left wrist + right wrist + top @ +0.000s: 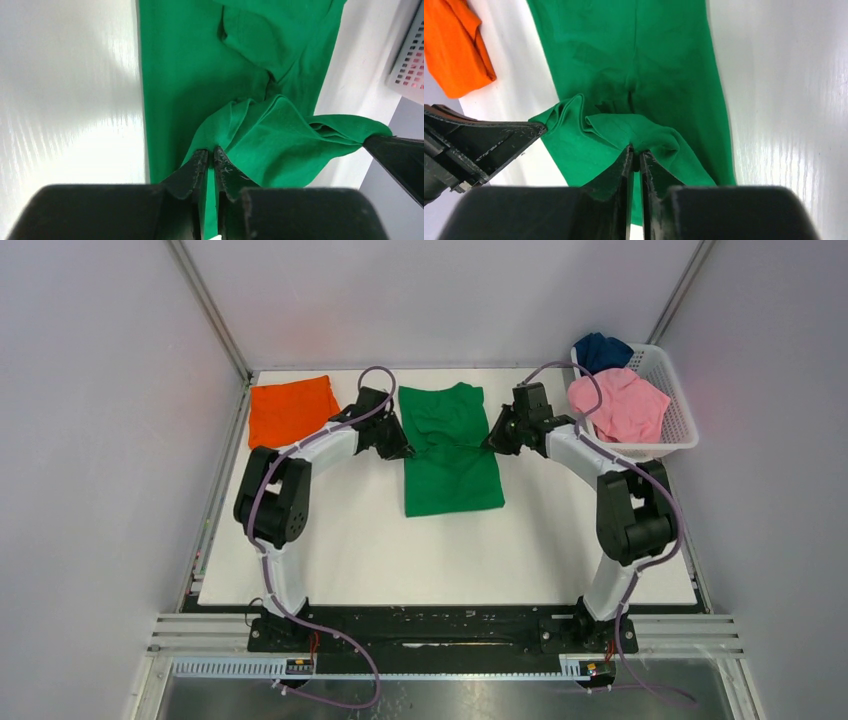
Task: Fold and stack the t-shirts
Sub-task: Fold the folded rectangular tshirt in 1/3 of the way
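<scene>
Progress: roughly one of four done, by my read. Orange tee (290, 410) lies folded square, left of the green tee (450, 455). Green tee is on the desk (450, 560), narrowed to a strip, mid-fold: left jaws and right jaws each clamped on a bunch of its cloth, one at either side edge. Pink tee (618, 405) and navy tee (602, 350) lie crumpled in the basket (685, 425), right of the green tee. No stack yet. I can't read any labels or writing.
</scene>
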Robot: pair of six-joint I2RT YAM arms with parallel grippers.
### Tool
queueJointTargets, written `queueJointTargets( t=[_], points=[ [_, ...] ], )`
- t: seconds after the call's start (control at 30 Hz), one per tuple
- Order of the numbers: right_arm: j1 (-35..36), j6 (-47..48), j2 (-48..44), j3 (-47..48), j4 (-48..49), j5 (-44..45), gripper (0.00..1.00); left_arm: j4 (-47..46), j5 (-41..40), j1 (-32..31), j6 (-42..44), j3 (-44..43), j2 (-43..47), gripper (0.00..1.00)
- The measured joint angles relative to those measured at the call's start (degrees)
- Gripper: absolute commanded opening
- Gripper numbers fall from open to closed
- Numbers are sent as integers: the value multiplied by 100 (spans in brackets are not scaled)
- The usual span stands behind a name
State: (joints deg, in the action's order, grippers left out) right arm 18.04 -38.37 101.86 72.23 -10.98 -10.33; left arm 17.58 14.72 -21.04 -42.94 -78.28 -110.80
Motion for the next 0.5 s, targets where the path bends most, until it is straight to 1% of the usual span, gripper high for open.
queueJointTargets(
  t=[0.03, 0.07, 0.1, 0.13, 0.17, 0.2, 0.23, 0.3, 0.37, 0.43, 0.5],
  points=[
    [-26, 7, 103, 55, 11, -24, 28, 15, -22, 4, 13, -85, -83, 23],
    [-59, 24, 219, 140, 7, -46, 48, 20, -48, 9, 37, -153, -153, 42],
    [-87, 37, 317, 216, 9, -63, 63, 28, -81, 15, 57, -203, -205, 80],
    [-122, 118, 420, 317, 2, -96, 74, 55, -114, 35, 33, -262, -264, 97],
    [-142, 87, 470, 365, -2, -109, 84, 81, -129, 50, 109, -286, -284, 99],
    [-168, 140, 505, 420, -26, -120, 90, 136, -149, 72, 92, -319, -291, 99],
    [-177, 146, 511, 444, -44, -127, 92, 184, -162, 94, 101, -343, -291, 99],
    [-201, 234, 479, 442, -50, -127, 93, 186, -173, 118, 111, -341, -256, 99],
    [-205, 291, 348, 293, 2, -127, 93, 83, -164, 138, 116, -162, -111, 99],
    [-205, 350, 28, -118, 109, -131, 93, -109, -140, 142, 114, 334, 271, 99],
    [-205, 387, -457, -713, 153, -140, 92, -304, -74, 133, 109, 1088, 876, 99]
  ],
)
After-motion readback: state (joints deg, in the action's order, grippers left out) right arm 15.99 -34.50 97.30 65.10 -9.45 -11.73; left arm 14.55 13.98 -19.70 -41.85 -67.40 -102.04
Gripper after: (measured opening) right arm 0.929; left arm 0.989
